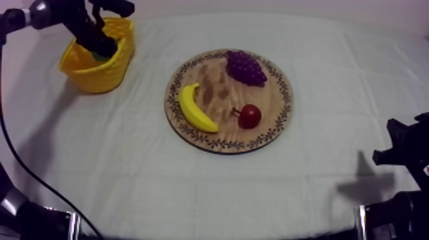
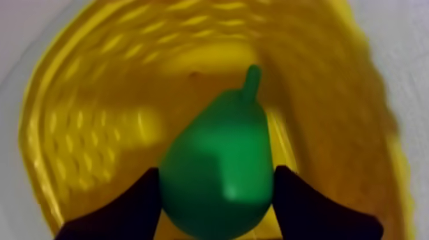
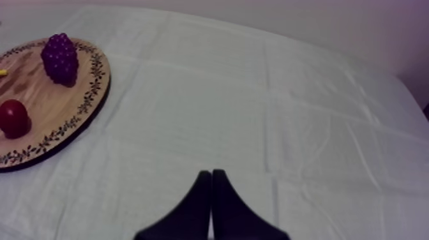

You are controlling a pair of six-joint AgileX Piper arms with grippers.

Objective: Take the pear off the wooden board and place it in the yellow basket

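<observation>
The green pear is stem up inside the yellow basket, between the two black fingers of my left gripper, which is opening. From above, my left gripper reaches down into the basket at the table's far left. The round wooden board lies mid-table, well to the right of the basket. My right gripper is shut on nothing, its fingers together as a narrow wedge over bare cloth; it rests low at the right edge.
On the board lie a banana, a bunch of grapes and a small red fruit. The right wrist view shows the board's rim, the grapes and the small red fruit.
</observation>
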